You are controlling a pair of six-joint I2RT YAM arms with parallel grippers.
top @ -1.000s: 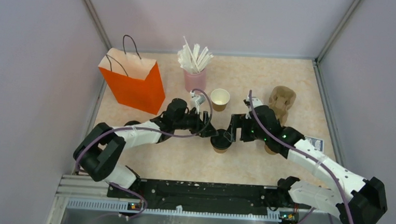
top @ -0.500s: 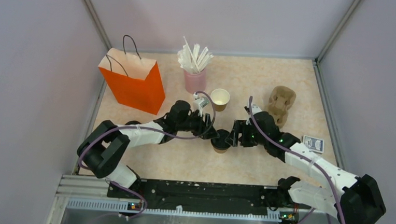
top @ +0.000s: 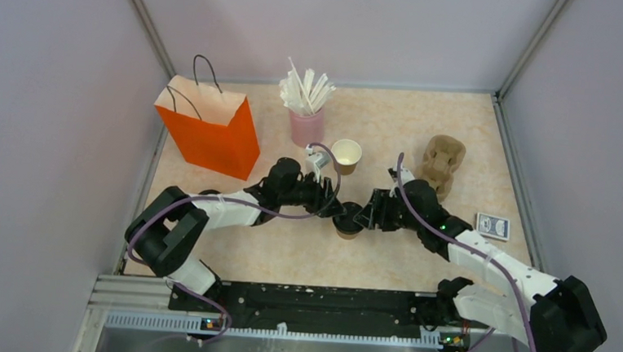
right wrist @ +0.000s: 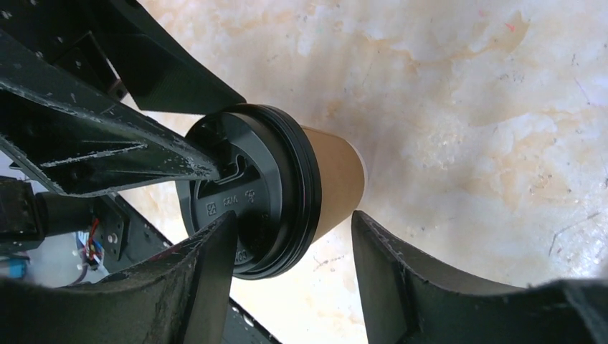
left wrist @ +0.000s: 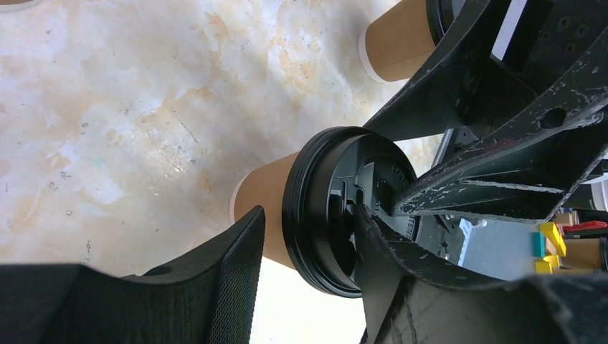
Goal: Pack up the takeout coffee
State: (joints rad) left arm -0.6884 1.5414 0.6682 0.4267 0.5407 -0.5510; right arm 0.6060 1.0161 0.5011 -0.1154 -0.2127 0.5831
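Top external: left end effector [left wrist: 307,218], right end effector [right wrist: 292,221] straddle the lidded cup [top: 346,225], part-open, grip unclear; looks light, crushable, so pinch gently under lid [right wrist: 240,197].

Open passage over bare desk [top: 303,257] in front of the lidded cup [top: 347,225]. Hemmed at that cup from both sides by left fingers [left wrist: 222,279] and right fingers [right wrist: 409,279]. Crowded behind by open cup [top: 346,154], straw cup [top: 306,127], orange bag [top: 211,129] and carrier [top: 443,161].
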